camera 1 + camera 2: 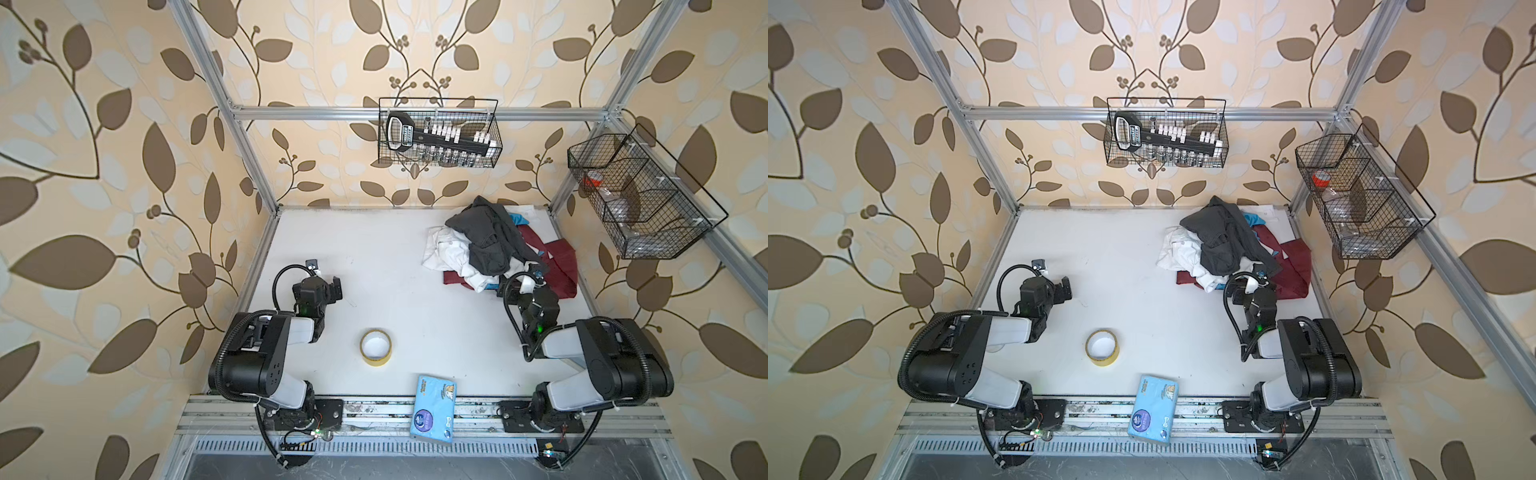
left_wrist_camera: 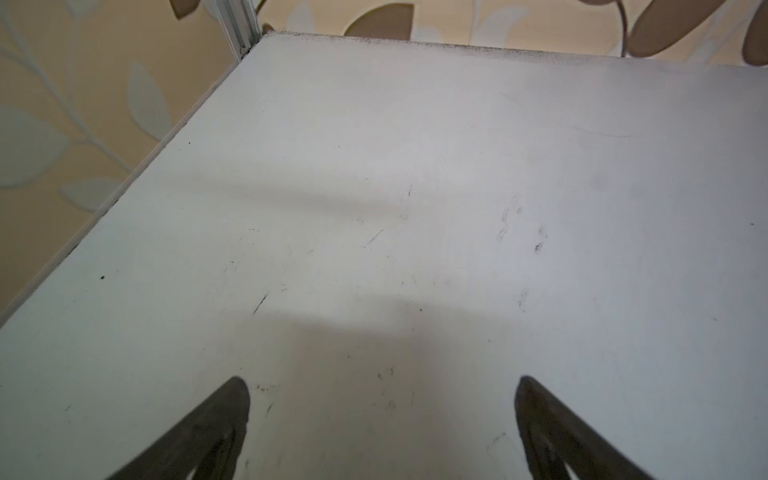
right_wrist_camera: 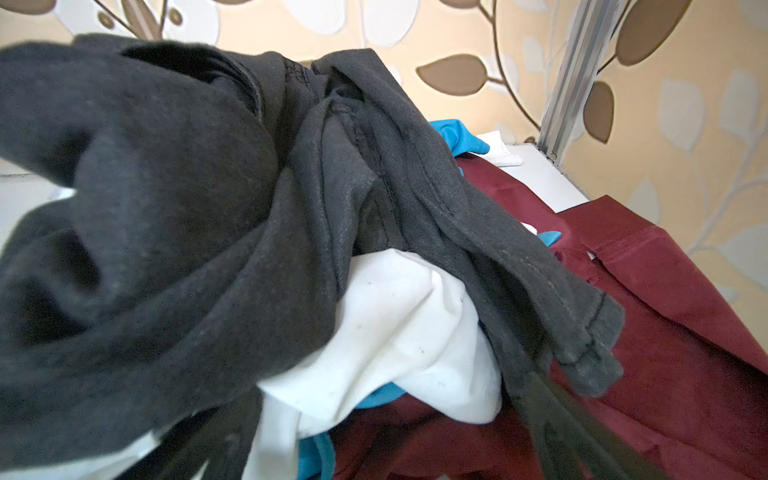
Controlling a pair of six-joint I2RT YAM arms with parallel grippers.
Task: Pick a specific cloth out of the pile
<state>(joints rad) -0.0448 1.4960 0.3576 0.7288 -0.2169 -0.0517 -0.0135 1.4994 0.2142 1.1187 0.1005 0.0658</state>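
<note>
The pile (image 1: pixel 490 241) (image 1: pixel 1223 241) sits at the table's back right: a dark grey garment (image 3: pixel 187 208) on top, maroon cloth (image 3: pixel 665 332) and teal scraps beneath. The cloth, a white shirt (image 1: pixel 442 253) (image 1: pixel 1177 249), sticks out from under the grey one on the left and near sides. My right gripper (image 3: pixel 374 440) is at the pile's near edge, open. A white fold (image 3: pixel 399 332) lies just ahead between its blurred dark fingers (image 3: pixel 557 432). My left gripper (image 2: pixel 382 380) (image 1: pixel 334 289) hangs open over bare table on the left, holding nothing.
A yellow tape roll (image 1: pixel 375 347) lies in the middle front of the table. A blue pack (image 1: pixel 433 409) overhangs the front rail. Wire baskets hang on the back wall (image 1: pixel 440 133) and the right frame (image 1: pixel 640 195). A metal post (image 3: pixel 569 75) stands behind the pile.
</note>
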